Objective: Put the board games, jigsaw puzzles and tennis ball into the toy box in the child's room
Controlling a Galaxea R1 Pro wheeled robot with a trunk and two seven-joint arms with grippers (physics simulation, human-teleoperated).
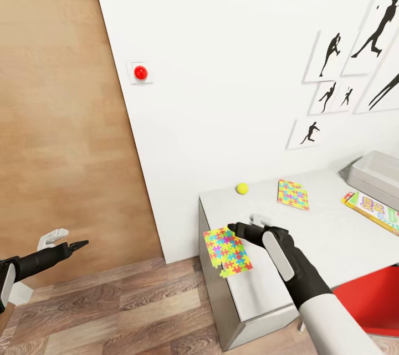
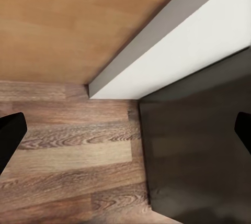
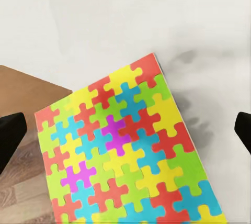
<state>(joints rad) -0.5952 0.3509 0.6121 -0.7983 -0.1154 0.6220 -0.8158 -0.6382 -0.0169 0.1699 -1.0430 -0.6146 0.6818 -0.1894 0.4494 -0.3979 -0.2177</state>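
The right gripper point(image 1: 243, 228) hangs just over the near corner of the white counter point(image 1: 332, 233). Its two black fingers stand wide apart and hold nothing. Right below it lies a bright jigsaw puzzle point(image 1: 228, 251), flat, with one edge sticking out past the counter's side over the wood floor point(image 1: 111, 305). From the camera on that arm the puzzle point(image 3: 125, 150) sits between the two open fingers, not touched yet.

Farther out ahead of this gripper is the tennis ball point(image 1: 242, 188), close to the wall. Past the gripper on its right side lies a second puzzle point(image 1: 292, 195), and farther that way a board game point(image 1: 372, 210) and the gray toy box point(image 1: 377, 172). All of these are well apart from the gripper.

The left gripper point(image 1: 67, 246) hangs out over the floor, far from the counter. Its fingers are open too and it holds nothing.

I think the robot is about to pick up the near puzzle. This could go wrong. The puzzle is thin and flat, so the fingers may slide over it and not get under it. A push could shove it off the edge and it would drop to the floor. A grab at only the corner could let it tip and slip out on the way to the toy box.
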